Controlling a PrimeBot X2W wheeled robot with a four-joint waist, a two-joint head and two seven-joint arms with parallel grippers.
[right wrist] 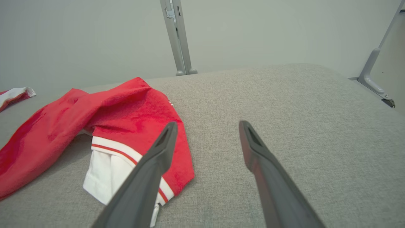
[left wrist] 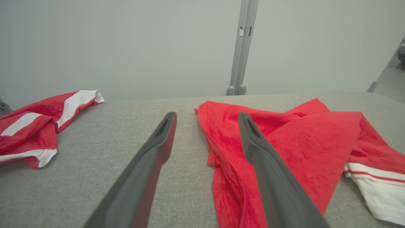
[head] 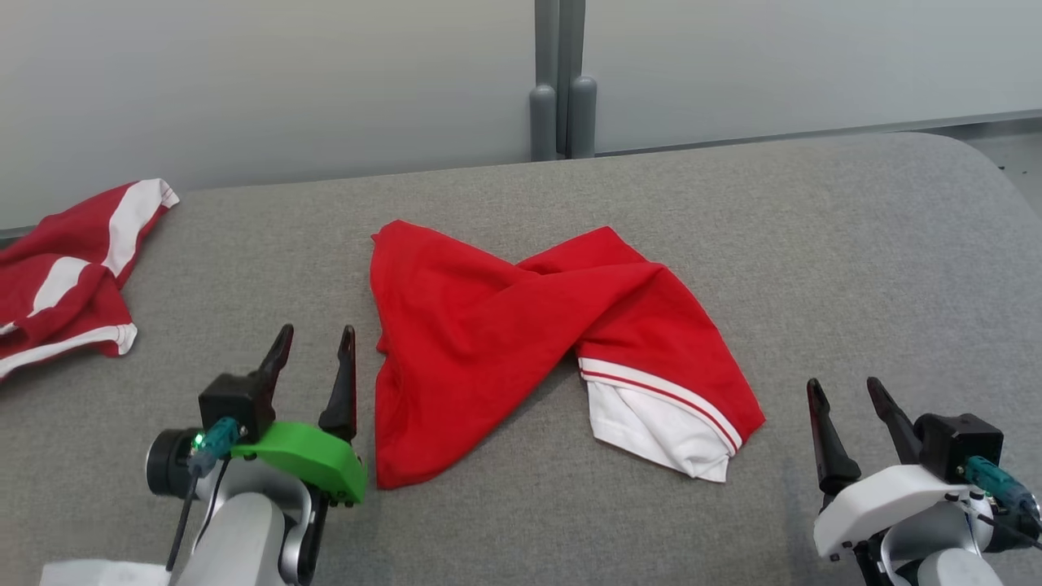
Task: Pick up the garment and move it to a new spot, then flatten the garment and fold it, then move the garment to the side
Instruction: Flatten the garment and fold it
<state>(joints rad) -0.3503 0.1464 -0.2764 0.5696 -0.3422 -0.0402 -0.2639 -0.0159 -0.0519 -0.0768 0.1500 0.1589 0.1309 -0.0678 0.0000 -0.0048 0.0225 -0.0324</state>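
The garment (head: 521,325) is red with a white, red-striped panel at its lower right. It lies twisted and crumpled in the middle of the grey padded table (head: 814,260). My left gripper (head: 317,342) stands open just left of the garment's left edge, holding nothing. In the left wrist view the garment (left wrist: 300,142) lies under and to the right of the right finger, with its left edge between the fingers. Lower right of the garment, my right gripper (head: 847,391) is open and empty, apart from the cloth. The right wrist view has the garment (right wrist: 126,123) to the left of the fingers.
A second red-and-white garment (head: 65,277) lies crumpled at the table's left edge, and the left wrist view has that garment (left wrist: 34,123) at its left. A grey post (head: 562,89) stands behind the table's far edge against a pale wall. The table's right side curves away.
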